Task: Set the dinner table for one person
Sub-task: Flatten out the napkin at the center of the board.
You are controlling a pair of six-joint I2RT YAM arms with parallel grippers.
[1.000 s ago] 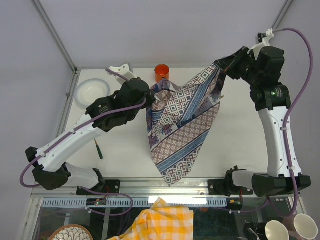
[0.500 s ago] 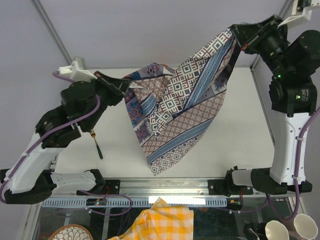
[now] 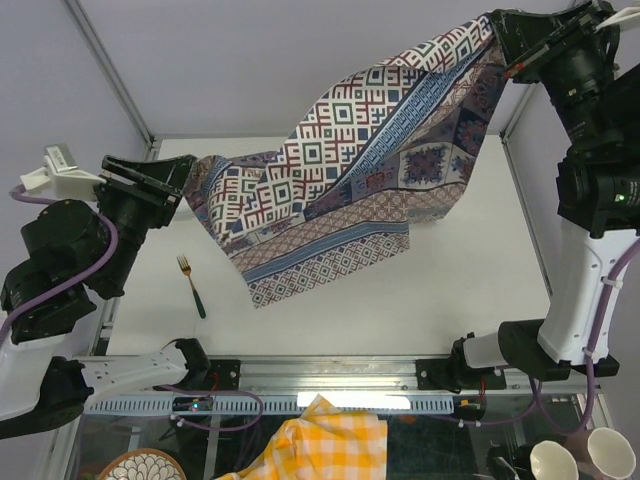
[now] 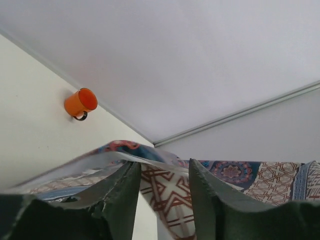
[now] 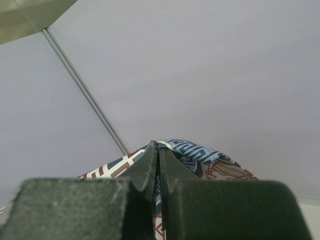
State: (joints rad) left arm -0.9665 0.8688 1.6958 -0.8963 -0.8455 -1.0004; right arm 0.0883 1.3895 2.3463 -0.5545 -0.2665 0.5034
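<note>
Barely started: left hand (image 3: 178, 180) has opened, right hand (image 3: 503, 30) clamps a corner of the cloth (image 3: 350, 180), stretched mid-air above the desk (image 3: 470, 290) (a fork (image 3: 192, 285) and an orange mug there). Spreading it and the whole setting are left to do.

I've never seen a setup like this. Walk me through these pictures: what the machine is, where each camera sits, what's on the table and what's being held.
These are two robot arms bolted at the near edge of a white table. The wide picture looks down from above and behind them, with the left arm on the left and the right arm on the right. The other two pictures come from a small camera on each wrist, so the dark shapes at the bottom are that arm's own jaws. The right arm holds a patterned cloth stretched in the air above the table, its jaws gripping one corner; the left jaws have opened. A fork lies on the table. The left wrist view also shows an orange mug near the far edge, which the wide picture does not show.
</note>
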